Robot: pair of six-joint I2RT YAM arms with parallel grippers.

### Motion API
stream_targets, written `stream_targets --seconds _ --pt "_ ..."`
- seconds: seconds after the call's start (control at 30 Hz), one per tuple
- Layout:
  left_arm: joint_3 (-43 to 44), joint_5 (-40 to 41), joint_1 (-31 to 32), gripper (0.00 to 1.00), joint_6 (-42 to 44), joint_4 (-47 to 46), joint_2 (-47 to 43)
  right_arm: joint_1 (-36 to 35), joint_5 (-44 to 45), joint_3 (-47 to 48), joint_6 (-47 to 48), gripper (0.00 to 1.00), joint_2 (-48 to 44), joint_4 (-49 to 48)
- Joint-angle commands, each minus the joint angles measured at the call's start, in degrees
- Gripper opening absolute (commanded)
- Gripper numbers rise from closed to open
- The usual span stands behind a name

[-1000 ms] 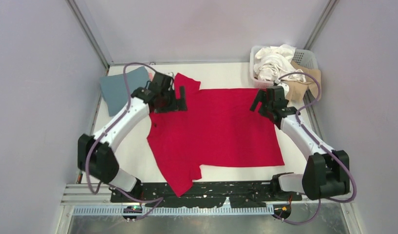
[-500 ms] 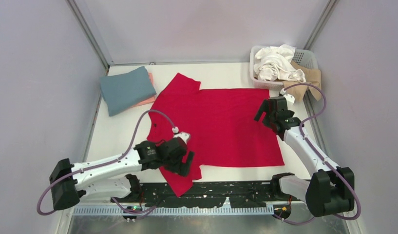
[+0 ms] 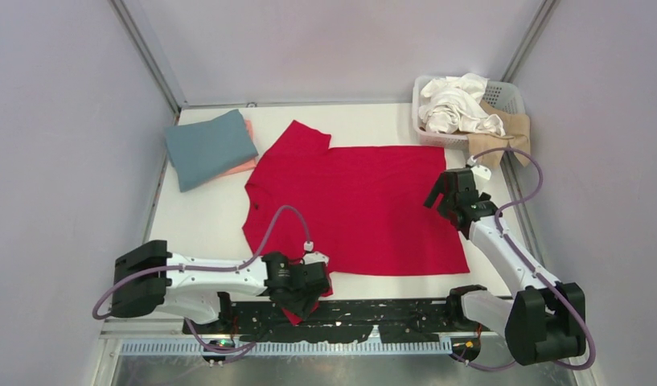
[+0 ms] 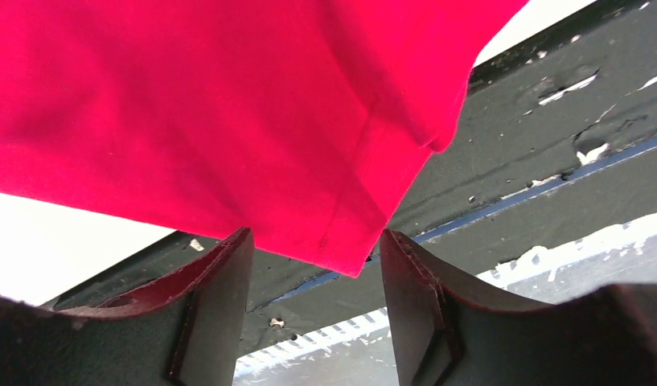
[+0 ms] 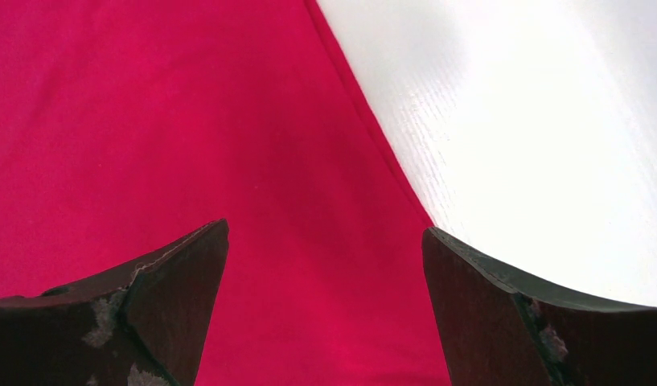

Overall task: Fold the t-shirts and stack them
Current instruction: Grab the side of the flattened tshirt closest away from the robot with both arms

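A bright red t-shirt [image 3: 357,205] lies spread flat mid-table, collar to the left. Its near sleeve hangs over the front edge. My left gripper [image 3: 305,296] is low at that sleeve; in the left wrist view the red sleeve corner [image 4: 349,249] dips between the left gripper's [image 4: 317,273] parted fingers, which are not pinching it. My right gripper [image 3: 442,193] hovers wide open over the shirt's right hem; the right wrist view shows the right gripper [image 5: 325,265] above red cloth [image 5: 188,121] with bare table beside it. A folded teal t-shirt [image 3: 208,146] rests on a pink one [image 3: 246,166] at back left.
A white slotted basket [image 3: 508,95] at the back right holds crumpled white shirts [image 3: 453,104], with a tan one [image 3: 498,146] spilling over its side. The black base rail [image 3: 365,315] runs along the front edge under the sleeve. Grey walls close in on both sides.
My left arm swung from the far sleeve at back left down to the near sleeve at the front edge, and its jaws narrowed. The right gripper drifted slightly right.
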State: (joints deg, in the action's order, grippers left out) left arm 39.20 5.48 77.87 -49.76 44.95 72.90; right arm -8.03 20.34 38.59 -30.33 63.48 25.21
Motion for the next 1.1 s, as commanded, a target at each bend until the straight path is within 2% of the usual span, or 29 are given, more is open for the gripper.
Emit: stream_targets --seconds 0.0,0.1,0.2,0.23,0.33,0.43,0.6,0.7,0.83,0.97,1.07 --pt "-0.37 -1.66 2.27 0.60 -3.30 -1.47 2.24 1.44 3.99 -0.55 -3.63 0.95 -4.85 0.04" --pt "-1.34 -2.41 2.74 0.58 -3.92 -2.21 2.86 2.06 3.33 -2.13 -4.00 0.95 -7.57 0.21" --pt "-1.54 -3.21 2.88 0.42 -4.14 -3.22 4.21 2.75 4.11 -3.33 -5.06 0.95 -9.37 1.76" --pt "-1.76 -3.57 3.05 0.34 -4.20 -3.54 4.66 2.97 5.46 -3.34 -5.78 0.95 -10.38 4.03" --pt "-1.61 -1.79 3.03 0.01 -4.78 -2.03 5.38 4.81 4.19 -4.35 -8.07 0.95 -13.46 10.87" --pt "-0.48 1.76 3.01 0.00 -4.81 1.25 3.48 5.91 1.87 -5.77 -9.58 0.95 -17.66 16.50" --pt "-0.13 5.70 2.86 0.00 -4.04 4.31 -2.53 6.10 -3.49 -11.96 -19.09 0.95 -35.19 22.55" --pt "-0.09 6.76 2.77 0.00 -3.18 5.04 -5.44 6.12 -5.78 -13.27 -22.31 0.95 -40.99 25.96" --pt "-2.05 6.38 2.44 0.00 -1.16 2.83 -8.11 6.10 -7.71 -11.38 -21.23 0.95 -37.95 30.27" --pt "-1.62 6.82 0.73 0.00 1.06 3.02 -8.82 6.16 -14.97 -15.09 -20.20 0.96 -30.02 26.10" --pt "-1.08 5.67 -0.60 0.00 2.94 2.51 -9.08 6.10 -16.67 -15.98 -20.29 0.97 -25.91 24.79"
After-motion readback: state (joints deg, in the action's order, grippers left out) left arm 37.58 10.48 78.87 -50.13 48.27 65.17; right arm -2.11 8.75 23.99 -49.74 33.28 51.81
